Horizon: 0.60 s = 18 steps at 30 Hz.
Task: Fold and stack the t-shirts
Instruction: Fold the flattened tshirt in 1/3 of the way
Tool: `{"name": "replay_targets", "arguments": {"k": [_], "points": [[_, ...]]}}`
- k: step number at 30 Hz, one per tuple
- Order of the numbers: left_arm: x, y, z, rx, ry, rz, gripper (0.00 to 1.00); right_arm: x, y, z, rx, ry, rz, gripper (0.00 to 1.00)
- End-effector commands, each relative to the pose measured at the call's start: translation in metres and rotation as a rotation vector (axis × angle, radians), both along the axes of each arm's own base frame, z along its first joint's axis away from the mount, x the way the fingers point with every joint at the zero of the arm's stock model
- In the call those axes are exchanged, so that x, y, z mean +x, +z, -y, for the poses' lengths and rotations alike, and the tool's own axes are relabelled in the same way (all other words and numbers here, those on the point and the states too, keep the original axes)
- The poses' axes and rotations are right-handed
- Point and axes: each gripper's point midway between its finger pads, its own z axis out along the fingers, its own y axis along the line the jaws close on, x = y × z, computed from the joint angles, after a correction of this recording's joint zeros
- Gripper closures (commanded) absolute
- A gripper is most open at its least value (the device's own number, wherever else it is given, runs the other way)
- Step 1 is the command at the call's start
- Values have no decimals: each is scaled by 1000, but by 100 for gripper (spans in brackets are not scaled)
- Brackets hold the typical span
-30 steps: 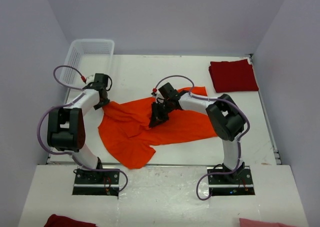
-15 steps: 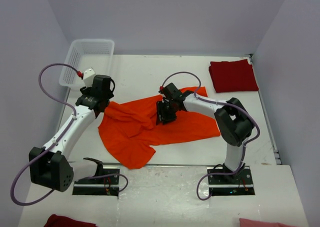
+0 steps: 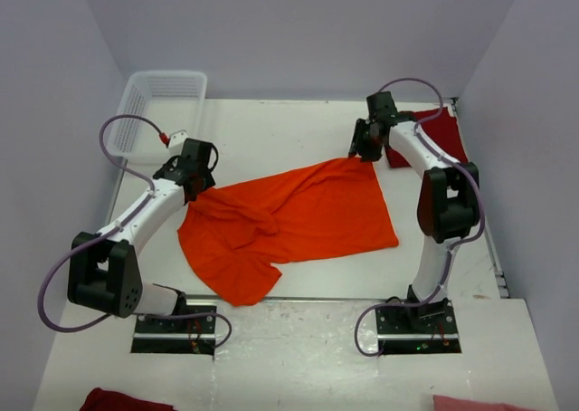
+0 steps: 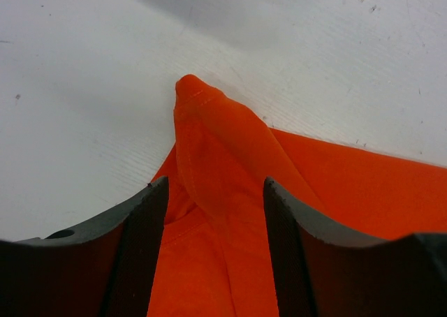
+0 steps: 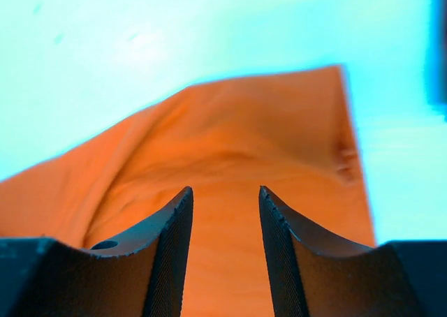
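A bright orange t-shirt [image 3: 298,216] lies spread and rumpled across the middle of the table. My left gripper [image 3: 195,181] hangs over the shirt's far left corner. In the left wrist view it [image 4: 215,188] stands open, with a raised ridge of the orange cloth [image 4: 209,142] in the gap, not pinched. My right gripper [image 3: 361,151] is at the shirt's far right corner. Seen from its own wrist, it [image 5: 223,195] is open above flat orange cloth [image 5: 230,135]. A dark red t-shirt [image 3: 430,139] lies folded at the back right, just beyond the right arm.
A white lattice basket [image 3: 154,108] stands at the back left corner. On the near ledge below the arm bases lie a dark red cloth [image 3: 118,400] and a pink cloth [image 3: 470,403]. Walls close in the table on three sides.
The right gripper let go in the shirt's middle and moved back and right to its far right corner. The left arm shifted slightly and its jaws widened. The shirt lies flatter.
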Motion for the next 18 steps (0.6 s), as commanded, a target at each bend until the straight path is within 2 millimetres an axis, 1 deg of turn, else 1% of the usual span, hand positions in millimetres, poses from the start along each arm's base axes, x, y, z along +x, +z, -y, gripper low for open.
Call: {"name": "replay_targets", "arguments": {"k": [1,2,3,4,5,6,7,13,18], "points": [[14,6,7,-25,-24,43,43,2,-10,32,-118,-11,-54,57],[16,5,7,-24,-23,45,43,8,-5,34,-86,-9,-45,57],[17,4,7,-22,-23,45,43,11,-10,37,-88,-9,-55,57],[17,1,7,-17,-21,35,43,15,-7,44,-92,-18,-56,57],[17,-1,7,-14,-19,25,43,16,-9,46,-98,-22,-68,58],[18,-3,7,-16,-17,19,43,16,-17,50,-104,-23,-88,58],[18,-9,8,-19,-15,3,43,18,-17,49,-93,-17,-92,58],[22,-24,8,-10,1,-35,43,19,-29,58,-76,-30,-121,59],[27,-26,10,-15,2,-32,43,25,-25,67,-99,-44,-102,59]]}}
